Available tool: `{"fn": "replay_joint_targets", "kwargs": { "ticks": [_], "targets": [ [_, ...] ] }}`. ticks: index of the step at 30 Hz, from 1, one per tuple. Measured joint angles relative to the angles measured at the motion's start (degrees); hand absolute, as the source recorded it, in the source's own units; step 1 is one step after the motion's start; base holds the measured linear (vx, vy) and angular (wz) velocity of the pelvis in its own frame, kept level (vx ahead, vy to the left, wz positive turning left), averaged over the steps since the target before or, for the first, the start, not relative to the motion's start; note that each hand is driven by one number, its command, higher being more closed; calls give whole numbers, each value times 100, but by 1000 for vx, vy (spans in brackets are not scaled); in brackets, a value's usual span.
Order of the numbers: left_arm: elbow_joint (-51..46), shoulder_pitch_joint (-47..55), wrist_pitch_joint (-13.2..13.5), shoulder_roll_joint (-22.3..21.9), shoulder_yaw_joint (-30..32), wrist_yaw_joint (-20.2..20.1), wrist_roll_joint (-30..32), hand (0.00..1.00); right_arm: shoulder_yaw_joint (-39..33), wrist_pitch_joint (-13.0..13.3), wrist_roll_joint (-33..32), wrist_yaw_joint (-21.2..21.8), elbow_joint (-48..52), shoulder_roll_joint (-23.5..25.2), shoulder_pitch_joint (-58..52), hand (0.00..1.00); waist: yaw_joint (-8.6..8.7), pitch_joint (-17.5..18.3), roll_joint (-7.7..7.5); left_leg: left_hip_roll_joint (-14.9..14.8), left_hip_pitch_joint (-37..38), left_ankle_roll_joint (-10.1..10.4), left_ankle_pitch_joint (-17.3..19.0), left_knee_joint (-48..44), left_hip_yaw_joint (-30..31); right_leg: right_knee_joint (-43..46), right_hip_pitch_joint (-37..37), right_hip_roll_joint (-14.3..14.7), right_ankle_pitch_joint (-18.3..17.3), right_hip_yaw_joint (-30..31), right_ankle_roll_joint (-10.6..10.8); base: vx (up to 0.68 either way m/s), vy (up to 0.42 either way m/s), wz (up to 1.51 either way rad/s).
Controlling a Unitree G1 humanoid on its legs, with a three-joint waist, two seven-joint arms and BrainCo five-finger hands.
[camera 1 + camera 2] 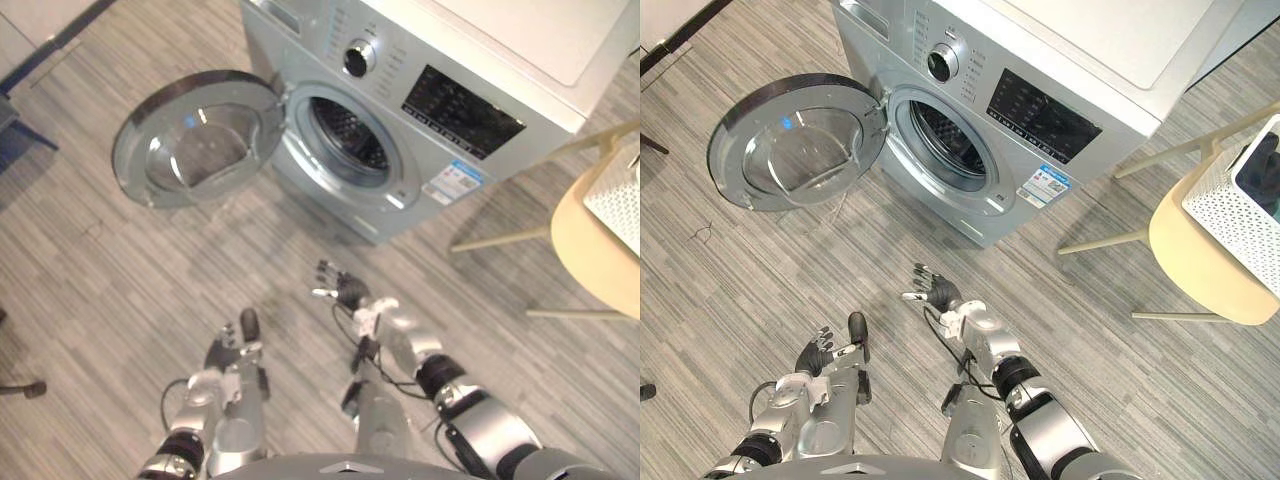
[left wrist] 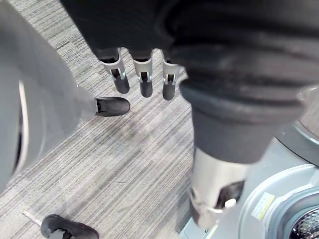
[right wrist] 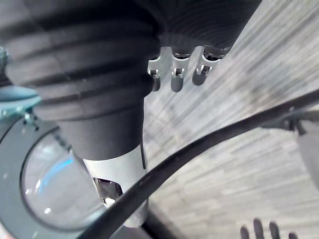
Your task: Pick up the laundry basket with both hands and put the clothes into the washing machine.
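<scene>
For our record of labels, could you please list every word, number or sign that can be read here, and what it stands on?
No text can be read.
Dark control panel of the silver front-loading washing machine: white marks, too small to read.
Blue-and-white sticker below that panel: print blurred.
Yellow label on the machine's front, in the left wrist view: too small to read.
</scene>
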State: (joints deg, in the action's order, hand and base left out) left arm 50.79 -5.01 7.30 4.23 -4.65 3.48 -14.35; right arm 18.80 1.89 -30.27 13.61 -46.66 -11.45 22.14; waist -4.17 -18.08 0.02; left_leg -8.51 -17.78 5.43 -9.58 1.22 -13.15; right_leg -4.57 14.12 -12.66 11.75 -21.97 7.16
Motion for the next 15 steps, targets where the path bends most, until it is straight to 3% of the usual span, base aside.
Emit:
{"fn": "replay_joint_targets", "kwargs": {
  "ticks": [3, 7, 9, 12, 13, 15],
  "targets": [
    [-1, -75, 1, -20, -1, 18, -8, 0, -948, 60, 692, -428, -986, 255, -216, 0, 61, 0, 0, 5, 2, -3, -2, 0, -12, 1, 8, -1, 13, 17, 19, 7, -5, -1],
    [-7, -118, 2, -102, -5, 250, -18, 0, -1925, 24, 1240, -1024, -1541, 434, -707, 0, 76, -3, -4, -32, 82, -15, 131, -169, -235, 98, 50, -7, -16, 230, 0, 31, -11, -26],
    [-27, -117, 2, -178, 10, 414, -35, 0, -2332, 16, 1271, -1434, -1506, 632, -1021, 0, 61, -5, -7, -258, -8, -16, 685, -1041, -583, 491, 259, 4, -142, 630, -35, 24, -14, -86],
    [-94, -156, 3, -260, 40, 500, -80, 0, -2494, 36, 1334, -1670, -1307, 681, -1200, 0, 119, 2, 5, -643, -117, -2, 1401, -2146, -1112, 812, 574, 136, -237, 1240, -147, -9, 2, -125],
    [-113, -263, 0, -306, 150, 498, -88, 0, -2579, 30, 1511, -1683, -1197, 688, -1277, 0, 157, 1, 11, -837, -155, 25, 1684, -2556, -1309, 891, 677, 219, -271, 1342, -356, -78, 30, -124],
    [-280, -317, -17, -379, 255, 490, -74, 0, -2724, -39, 1744, -1681, -1082, 693, -1314, 0, 150, -6, -4, -988, -28, -10, 1869, -2635, -1572, 912, 764, 228, -731, 862, -1409, -91, 59, -131]
  ]
}}
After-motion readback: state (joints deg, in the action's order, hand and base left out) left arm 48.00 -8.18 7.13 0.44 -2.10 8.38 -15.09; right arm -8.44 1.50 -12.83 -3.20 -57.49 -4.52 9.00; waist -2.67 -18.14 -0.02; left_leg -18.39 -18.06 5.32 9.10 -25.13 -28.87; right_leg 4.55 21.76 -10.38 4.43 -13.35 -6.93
